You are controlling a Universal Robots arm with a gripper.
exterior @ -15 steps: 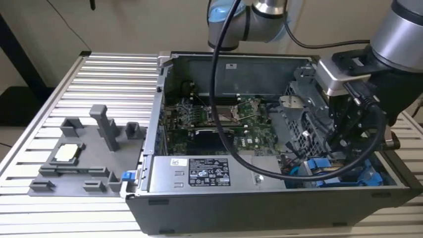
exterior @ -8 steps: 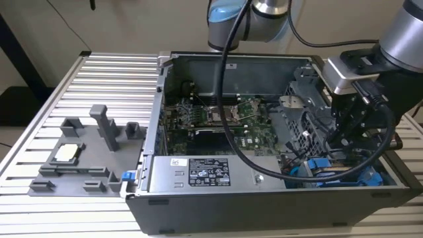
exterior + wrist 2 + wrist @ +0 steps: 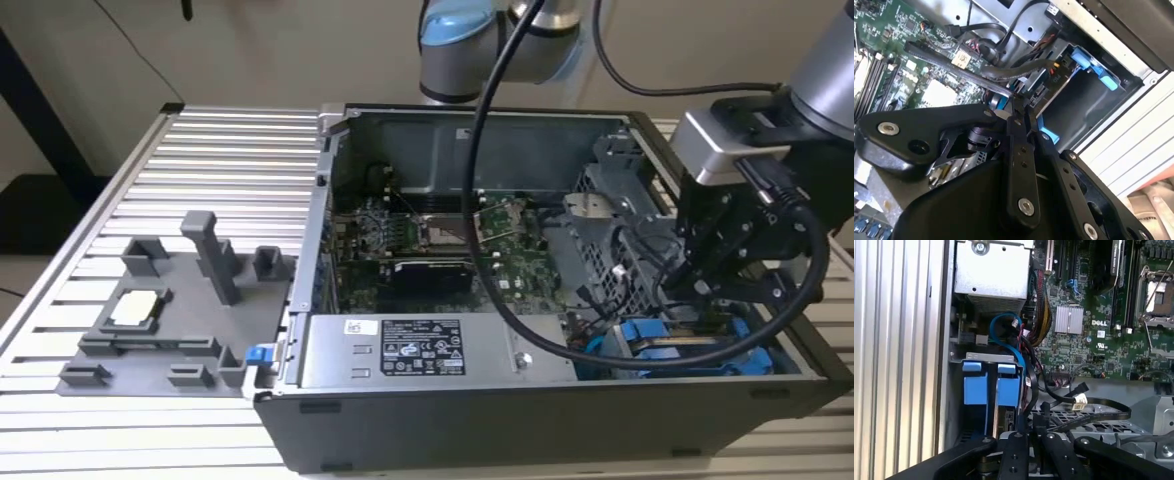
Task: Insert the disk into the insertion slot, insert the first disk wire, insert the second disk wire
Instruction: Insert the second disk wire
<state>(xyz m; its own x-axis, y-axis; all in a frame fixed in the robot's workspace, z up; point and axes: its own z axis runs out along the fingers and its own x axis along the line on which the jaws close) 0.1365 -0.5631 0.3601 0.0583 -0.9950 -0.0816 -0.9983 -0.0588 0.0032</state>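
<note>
Disk (image 3: 683,345) already sits in its blue-railed insertion slot (image 3: 747,365) at the computer case's (image 3: 400,420) front corner, so the wire step seems in hand, the gripper (image 3: 1021,102) down by the slot with jaws pressed together, seemingly on a black wire (image 3: 1004,75), needing careful alignment to the disk's connector.

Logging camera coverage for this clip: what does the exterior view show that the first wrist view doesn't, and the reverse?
Exterior view: the grey fixture plate on the slatted table beside the computer case, and the labelled power-supply box.

First wrist view: a silver heatsink on the motherboard and a loose white-tipped cable connector.

Both: the end effector down inside the case by the blue drive carriers.
</note>
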